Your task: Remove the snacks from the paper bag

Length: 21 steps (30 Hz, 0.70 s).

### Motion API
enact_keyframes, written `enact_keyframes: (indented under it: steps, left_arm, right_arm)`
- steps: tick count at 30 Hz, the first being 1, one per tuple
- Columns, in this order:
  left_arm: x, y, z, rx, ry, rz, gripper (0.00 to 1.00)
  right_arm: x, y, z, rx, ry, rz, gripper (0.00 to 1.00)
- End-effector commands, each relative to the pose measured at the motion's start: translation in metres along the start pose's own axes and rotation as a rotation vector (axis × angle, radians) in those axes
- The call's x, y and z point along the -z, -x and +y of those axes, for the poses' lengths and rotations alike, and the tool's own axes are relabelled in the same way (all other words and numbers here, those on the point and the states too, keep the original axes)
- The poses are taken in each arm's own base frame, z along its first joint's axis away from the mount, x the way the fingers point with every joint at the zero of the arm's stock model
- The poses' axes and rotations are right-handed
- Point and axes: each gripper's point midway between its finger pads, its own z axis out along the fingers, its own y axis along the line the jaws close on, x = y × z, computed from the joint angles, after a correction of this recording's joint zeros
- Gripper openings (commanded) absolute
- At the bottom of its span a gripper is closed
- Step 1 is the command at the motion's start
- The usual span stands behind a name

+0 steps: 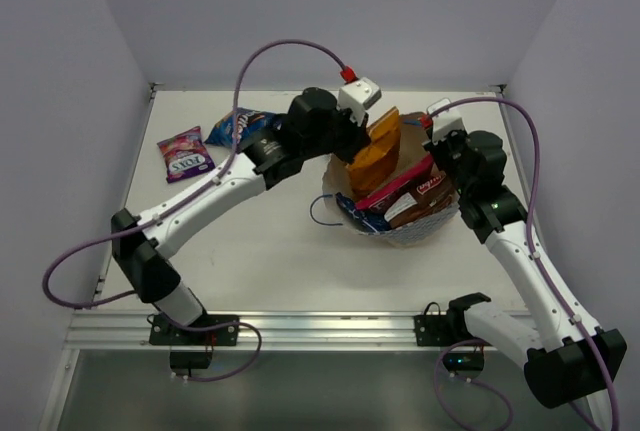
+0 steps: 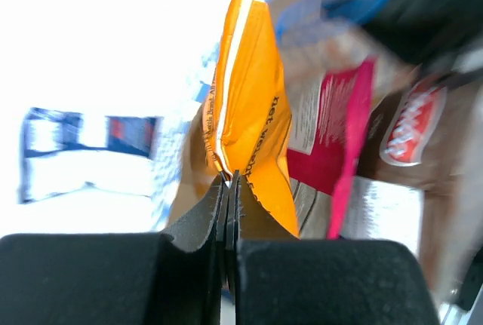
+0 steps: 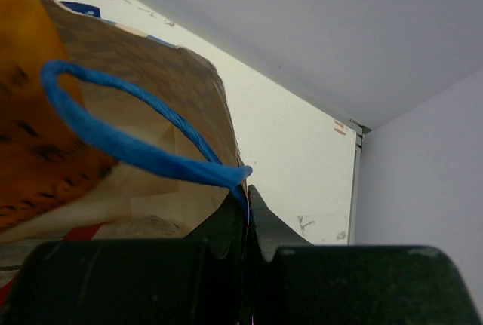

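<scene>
The paper bag lies in the middle right with its mouth open and a blue cord handle hanging out. My left gripper is shut on the edge of the orange-yellow packet and holds it above the bag's mouth; the wrist view shows the same grip on the packet. The large pink-red packet, the brown-and-white chip bag and a small blue packet lie in the bag. My right gripper is shut on the bag's rim beside the handle.
A small pink-purple packet and a small blue packet lie on the table at the far left. A blurred blue-and-white shape shows at the left of the left wrist view. The walls stand close on three sides.
</scene>
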Motion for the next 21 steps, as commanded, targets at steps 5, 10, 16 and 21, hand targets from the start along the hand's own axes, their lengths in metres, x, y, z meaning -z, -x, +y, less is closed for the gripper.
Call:
enact_keyframes:
  steps: [5,10,16,21]
  left_arm:
    - [0.165,0.122,0.042,-0.034,0.32,-0.323,0.0]
    - [0.233,0.076,0.122,0.023,0.766,-0.169,0.0]
    - [0.297,0.018,0.159,0.108,1.026,-0.047,0.0]
    - [0.317,-0.039,0.169,0.123,1.147,0.075,0.0]
  right_arm:
    - [0.0,0.022,-0.027,-0.014,-0.124,-0.062,0.0]
    - [0.0,0.026,-0.029,-0.012,-0.126,-0.069,0.0]
    - [0.001,0.03,-0.03,-0.007,-0.128,-0.078,0.0]
    - [0.0,0.029,-0.028,-0.012,-0.118,-0.08,0.0]
